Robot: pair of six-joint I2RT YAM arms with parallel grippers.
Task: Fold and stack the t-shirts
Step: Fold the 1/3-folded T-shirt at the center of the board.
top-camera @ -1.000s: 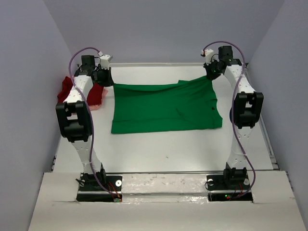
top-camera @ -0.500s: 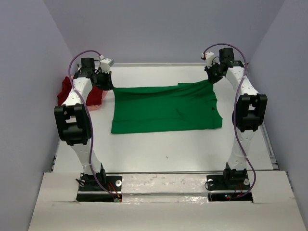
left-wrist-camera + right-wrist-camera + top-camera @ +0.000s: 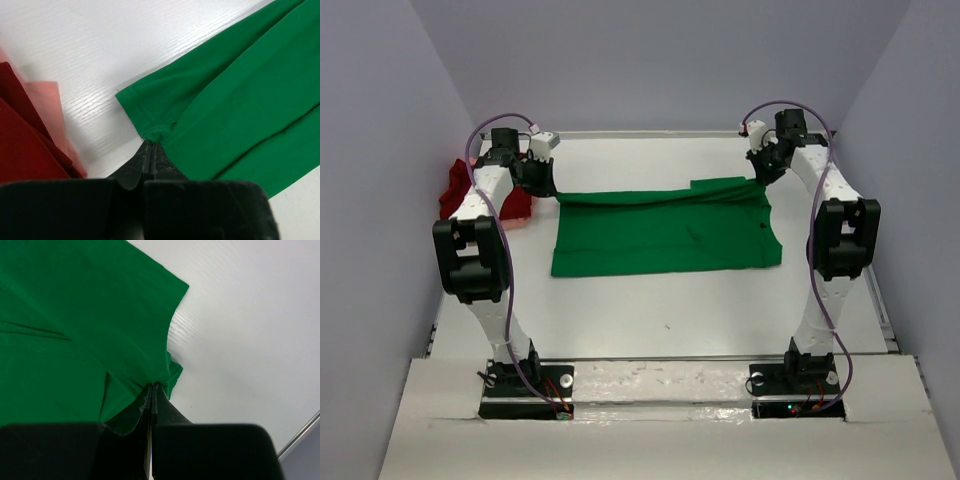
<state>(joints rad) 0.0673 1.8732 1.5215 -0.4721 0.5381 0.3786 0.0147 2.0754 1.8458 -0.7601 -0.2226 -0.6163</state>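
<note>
Green t-shirt (image 3: 665, 235) spread on desk (image 3: 700, 310), far edge raised + rumpled btwn both hands. L hand (image 3: 546, 186) at its far-left corner, fingers pinched tight on hem. R hand (image 3: 761, 177) at far-right corner, clamped on cloth likewise. Dark red t-shirt (image 3: 455, 190) heaped left of green one, pale pink t-shirt (image 3: 47, 105) touching red.

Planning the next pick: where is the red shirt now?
In the top view the red shirt lies bunched at the table's far left edge, just beyond the left gripper, which pinches the green shirt's corner.
</note>
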